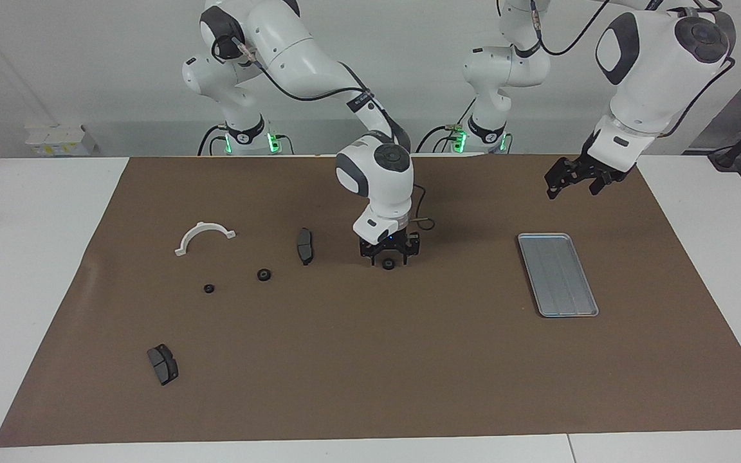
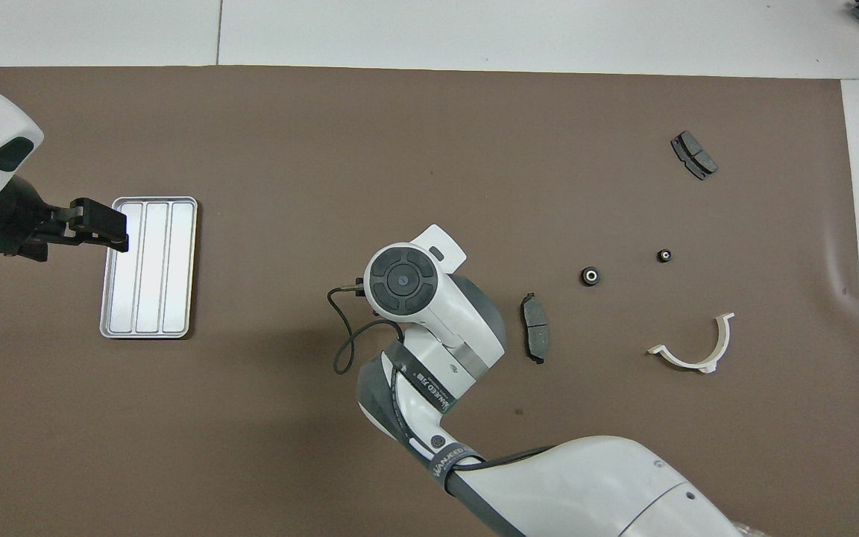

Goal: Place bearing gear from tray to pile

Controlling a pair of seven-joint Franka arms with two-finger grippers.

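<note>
Under the right gripper (image 1: 388,256), the bearing gear (image 1: 388,264) is being straddled mid-mat and hidden from overhead; its grip cannot be told. Spread, the left gripper (image 1: 573,179) is being held above the mat near the tray (image 1: 558,274).

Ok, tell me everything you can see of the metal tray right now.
The flat rectangular silver-grey metal tray has rounded corners, a low raised rim and lengthwise ridges that split its floor into strips. It looks like bare brushed metal. It lies flat on the brown mat toward the left arm's end of the table, with nothing in it. Nothing touches it; the left hand is raised clear of it in the facing view.
</note>
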